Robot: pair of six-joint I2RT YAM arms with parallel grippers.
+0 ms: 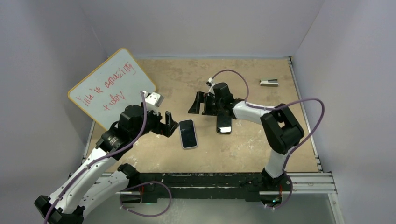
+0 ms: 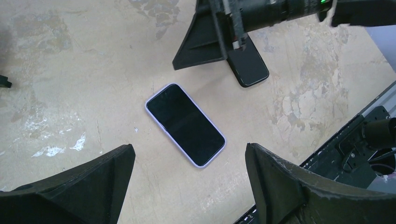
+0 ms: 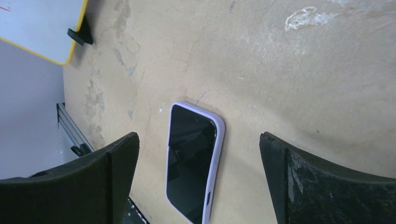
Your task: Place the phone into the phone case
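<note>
**Phone sits in its case; both claws stand clear**

The phone (image 2: 185,124) lies flat and face up near the middle of the bench (image 1: 261,149). The phone case (image 3: 214,168) shows as a pale lavender rim running round its whole edge. From that even rim, the phone looks fully seated, with no corner standing proud. The wrist views are steep, though, so a slightly unseated edge could be missed.

The left claw (image 1: 167,125) hangs just beside the cased phone on its left, its fingers spread wide and gripping nothing. The right claw (image 1: 200,103) is also spread wide and empty. It is set further back, beyond the phone's far end and apart from it.

With a claw on each side and neither touching, the phone is left resting on its own. That arrangement suits a check of the fit, and either claw could come down and press a corner home if needed.

A second dark slab (image 2: 247,63) lies under the right arm, near the cased phone but not touching it, and plays no part here. A whiteboard (image 1: 112,84) leans at the back left.
</note>
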